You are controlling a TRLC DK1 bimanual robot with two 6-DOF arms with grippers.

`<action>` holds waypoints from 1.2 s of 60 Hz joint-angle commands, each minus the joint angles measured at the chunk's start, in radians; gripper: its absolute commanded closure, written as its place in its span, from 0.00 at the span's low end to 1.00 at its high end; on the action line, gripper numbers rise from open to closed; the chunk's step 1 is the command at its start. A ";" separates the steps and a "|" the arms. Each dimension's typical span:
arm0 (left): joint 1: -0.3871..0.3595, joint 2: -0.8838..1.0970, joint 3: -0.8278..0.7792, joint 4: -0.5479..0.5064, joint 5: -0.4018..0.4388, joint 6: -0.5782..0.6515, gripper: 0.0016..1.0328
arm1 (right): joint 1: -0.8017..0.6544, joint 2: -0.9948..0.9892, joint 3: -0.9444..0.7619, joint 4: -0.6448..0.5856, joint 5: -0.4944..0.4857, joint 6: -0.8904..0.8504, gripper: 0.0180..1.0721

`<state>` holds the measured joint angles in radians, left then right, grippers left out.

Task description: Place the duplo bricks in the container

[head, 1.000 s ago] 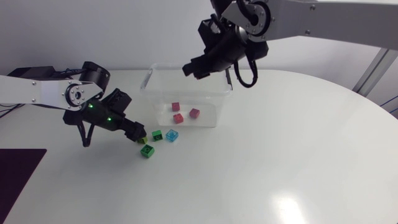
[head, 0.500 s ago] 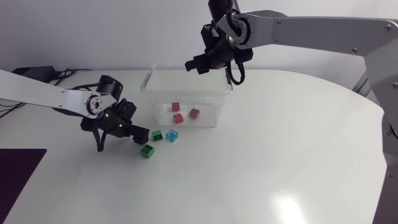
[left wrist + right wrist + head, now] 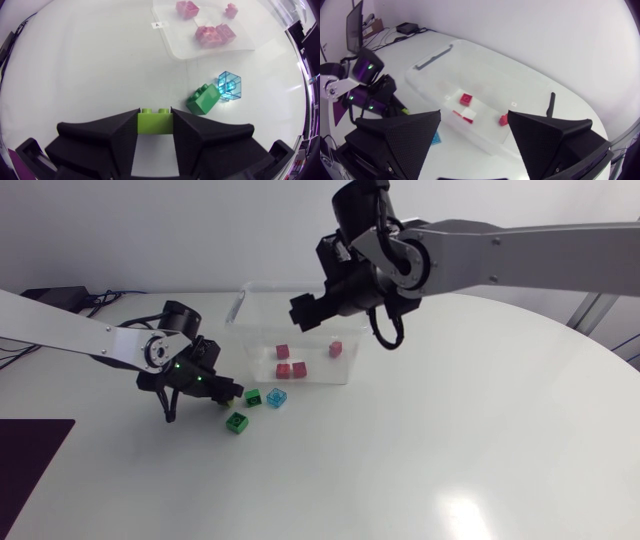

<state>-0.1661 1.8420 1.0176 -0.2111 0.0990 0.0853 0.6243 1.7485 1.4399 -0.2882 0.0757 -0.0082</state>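
My left gripper (image 3: 216, 386) sits low on the table, left of the loose bricks, and is shut on a lime-green brick (image 3: 155, 121) held between its fingers. Just ahead of it lie a dark green brick (image 3: 204, 98) (image 3: 253, 397) and a clear blue brick (image 3: 230, 85) (image 3: 277, 397). Another green brick (image 3: 237, 422) lies nearer the front. The clear container (image 3: 352, 328) (image 3: 427, 60) holds several red bricks (image 3: 291, 370) (image 3: 466, 99). My right gripper (image 3: 300, 312) (image 3: 475, 145) hangs open above the container with nothing between its fingers.
The container's lid handle (image 3: 434, 56) lies along its far left rim. White tabletop (image 3: 430, 440) spreads to the right and front. A dark mat (image 3: 30, 455) lies at the table's front left.
My left gripper has shut on the lime-green brick. My right gripper has opened over the container, and one more red brick now lies inside.
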 commanded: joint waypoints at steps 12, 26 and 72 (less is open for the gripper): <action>0.077 -0.262 0.022 -0.113 0.054 -0.005 0.86 | 0.141 -0.018 -0.141 0.012 -0.054 -0.019 0.04; 0.102 -0.432 0.138 -0.151 0.130 -0.004 0.86 | 0.129 0.154 -0.115 0.023 -0.137 -0.021 0.04; -0.067 0.148 0.691 -0.091 0.142 -0.019 0.85 | 0.120 0.502 0.235 -0.177 -0.143 -0.044 0.05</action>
<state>-0.2260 1.9289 1.6279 -0.2871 0.2417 0.0784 0.7448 2.2032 1.6241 -0.4320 -0.0765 -0.0311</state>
